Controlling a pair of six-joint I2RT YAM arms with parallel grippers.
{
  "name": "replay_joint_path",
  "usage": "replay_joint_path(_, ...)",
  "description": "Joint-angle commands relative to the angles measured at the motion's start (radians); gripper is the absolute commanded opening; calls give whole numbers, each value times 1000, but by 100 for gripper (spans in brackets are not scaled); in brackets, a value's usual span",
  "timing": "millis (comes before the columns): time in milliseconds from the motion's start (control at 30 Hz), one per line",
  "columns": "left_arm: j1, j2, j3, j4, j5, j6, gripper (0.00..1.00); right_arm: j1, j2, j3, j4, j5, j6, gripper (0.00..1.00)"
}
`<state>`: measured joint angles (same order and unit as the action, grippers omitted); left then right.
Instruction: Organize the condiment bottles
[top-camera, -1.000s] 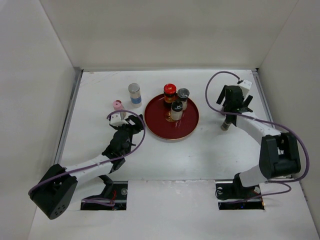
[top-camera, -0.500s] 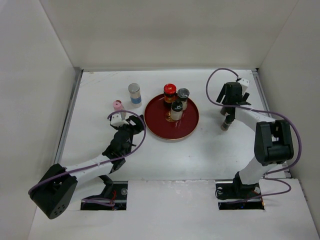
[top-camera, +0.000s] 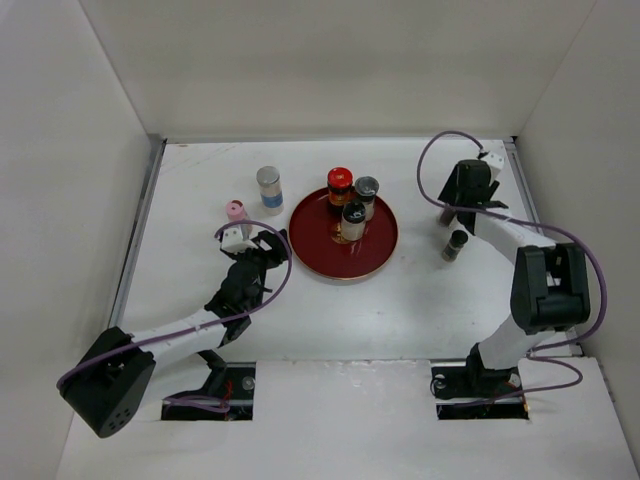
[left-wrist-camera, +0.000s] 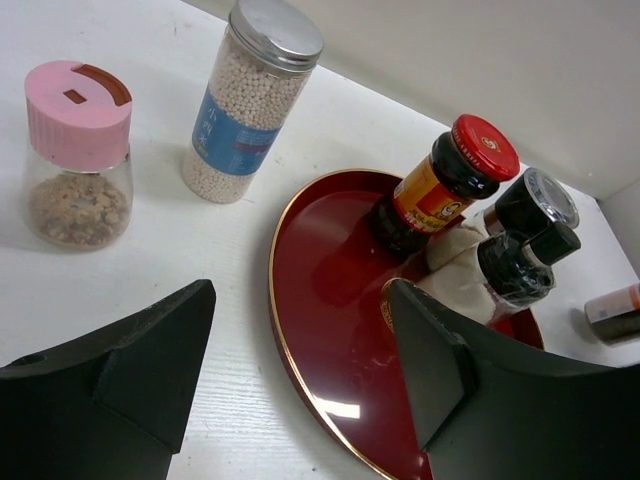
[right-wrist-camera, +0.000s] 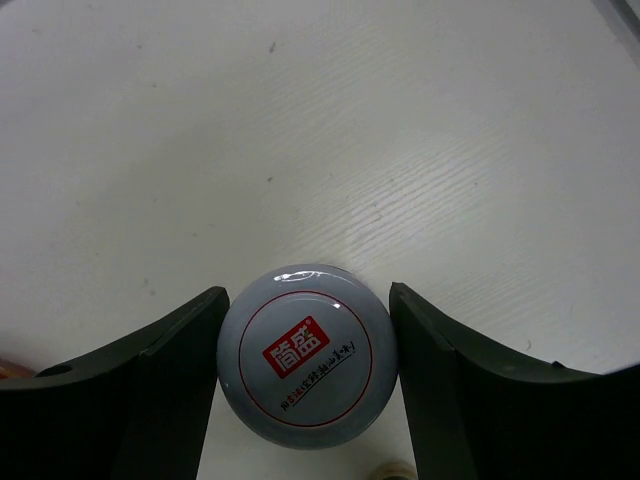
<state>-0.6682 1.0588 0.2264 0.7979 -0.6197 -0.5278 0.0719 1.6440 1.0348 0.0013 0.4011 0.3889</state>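
While the left tool (left-wrist-camera: 300, 292) hangs open and empty beside the red plate (left-wrist-camera: 335, 262), the right tool (right-wrist-camera: 308, 300) clamps both sides of a white-capped bottle (right-wrist-camera: 307, 372).

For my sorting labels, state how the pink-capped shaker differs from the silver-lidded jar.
The pink-capped shaker is squat; the silver-lidded jar is taller and slimmer. The shaker is part-filled with brownish bits; the jar is packed with pale beads. The jar wears a blue label; the shaker shows none. Both stand upright on the table, off the red plate.
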Motion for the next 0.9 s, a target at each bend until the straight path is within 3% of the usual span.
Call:
replay_joint_path(0, -1, 6, 4, 58, 6, -9, 69, 42, -156, 39, 106, -1, 7, 45)
replay_joint_path(200, 0, 3, 2, 58, 6, -9, 69, 205, -231, -8, 114, -7, 7, 46)
replay_joint_path(433, 0, 6, 4, 58, 6, -9, 69, 395, -190, -12, 150, -10, 16, 46)
replay_joint_path(867, 3, -8, -2, 58, 6, -9, 69, 472, -24, 4, 170, 33, 15, 48)
